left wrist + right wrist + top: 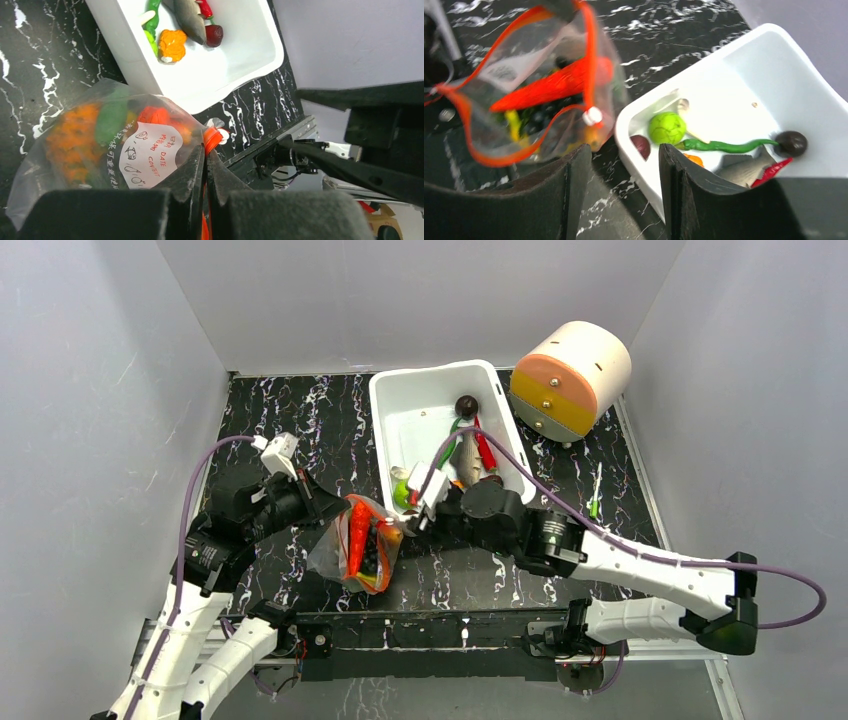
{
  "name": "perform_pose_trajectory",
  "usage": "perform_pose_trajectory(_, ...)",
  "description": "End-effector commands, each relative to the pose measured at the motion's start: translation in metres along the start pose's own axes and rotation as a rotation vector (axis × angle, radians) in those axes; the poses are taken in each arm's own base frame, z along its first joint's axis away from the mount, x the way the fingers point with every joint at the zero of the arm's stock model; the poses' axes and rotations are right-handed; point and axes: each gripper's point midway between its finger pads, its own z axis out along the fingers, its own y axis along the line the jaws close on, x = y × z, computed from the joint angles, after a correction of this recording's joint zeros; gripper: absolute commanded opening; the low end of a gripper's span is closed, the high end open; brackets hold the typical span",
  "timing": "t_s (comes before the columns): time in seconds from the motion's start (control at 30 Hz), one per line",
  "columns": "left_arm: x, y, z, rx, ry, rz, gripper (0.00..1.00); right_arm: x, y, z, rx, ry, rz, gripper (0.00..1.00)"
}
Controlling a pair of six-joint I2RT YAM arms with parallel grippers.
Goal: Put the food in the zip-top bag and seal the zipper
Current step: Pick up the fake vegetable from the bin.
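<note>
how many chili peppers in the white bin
2: a green chili lying across the white bin's middle, and a red chili beside the fish. Others may be hidden.

Open zip-top bag (326,554) with food (357,536) inside

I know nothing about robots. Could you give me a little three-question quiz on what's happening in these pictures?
1. True or false: the zip-top bag is sealed shut.
2. Which tool grips the bag's edge? A. left tool B. right tool C. neither
3. Fill in: the toy fish lies in the white ____.
Key: 1 false, its red-orange mouth gapes open. 2 A; the right tool is open and empty. 3 bin.
</note>
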Motion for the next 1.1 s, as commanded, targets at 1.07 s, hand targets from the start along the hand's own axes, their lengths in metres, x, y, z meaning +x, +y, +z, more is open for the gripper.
perform_pose_trajectory(1.07, -0.023, 0.073, -0.002, -0.339, -0.158, 0.182, 0.0, 0.106, -0.258, 0.074, 0.887, 0.365, 0.413, 0.49)
